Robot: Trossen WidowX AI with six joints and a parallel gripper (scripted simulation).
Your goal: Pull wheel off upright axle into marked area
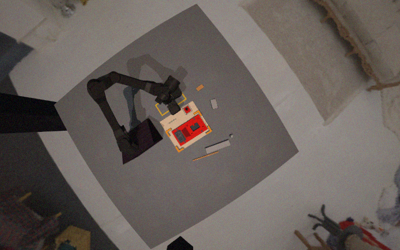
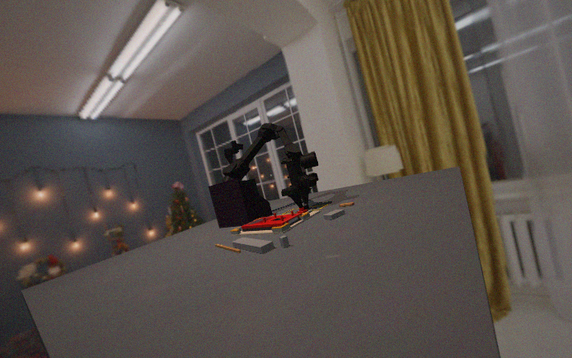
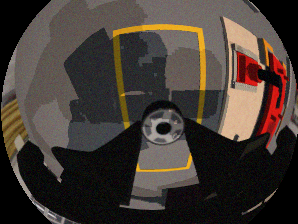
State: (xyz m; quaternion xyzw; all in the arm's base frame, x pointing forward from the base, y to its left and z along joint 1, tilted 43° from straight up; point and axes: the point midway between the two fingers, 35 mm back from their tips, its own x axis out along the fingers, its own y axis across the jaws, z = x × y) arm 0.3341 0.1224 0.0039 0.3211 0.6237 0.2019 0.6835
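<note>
My gripper [image 3: 163, 123] [image 2: 304, 205] is shut on the wheel, a grey spoked disc [image 3: 150, 129] with a dark centre hole. In the wrist view the wheel appears between the long sides of the marked area, a yellow outline [image 3: 202, 75] [image 1: 159, 110]. In the exterior view the fingertips are low near the table; whether the wheel touches it I cannot tell. The arm hides the wheel in the top view. The black upright axle [image 3: 270, 76] stands bare on its red base [image 3: 242, 68] [image 1: 184, 109], beside the marked area.
The beige board [image 1: 178, 115] [image 3: 240, 112] adjoins the marked area and carries a red plate [image 1: 204, 126]. Beyond lie grey blocks [image 1: 214, 103] [image 2: 253, 245], a small grey piece [image 1: 231, 135], an orange piece [image 1: 199, 87] and a thin orange stick [image 1: 205, 156].
</note>
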